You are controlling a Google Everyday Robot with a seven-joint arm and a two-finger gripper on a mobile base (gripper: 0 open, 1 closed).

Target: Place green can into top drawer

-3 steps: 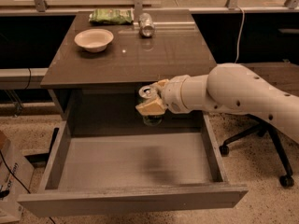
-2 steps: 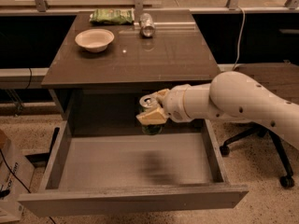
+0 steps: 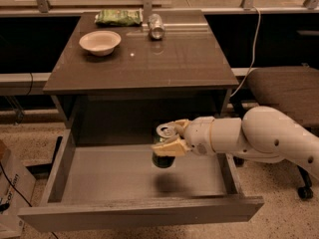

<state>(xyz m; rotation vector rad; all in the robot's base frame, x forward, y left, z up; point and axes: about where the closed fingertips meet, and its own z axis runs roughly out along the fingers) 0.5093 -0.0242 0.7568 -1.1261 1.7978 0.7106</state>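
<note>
Your end effector [image 3: 174,137] is clenched on the green can [image 3: 162,160], up in the air over the middle of the open top drawer [image 3: 142,212], so I think you're at the put-down step & next u go down slow, then let go.

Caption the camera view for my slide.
The gripper holds the green can above the open top drawer; bowl, silver can and snack bag sit on the table.
</note>
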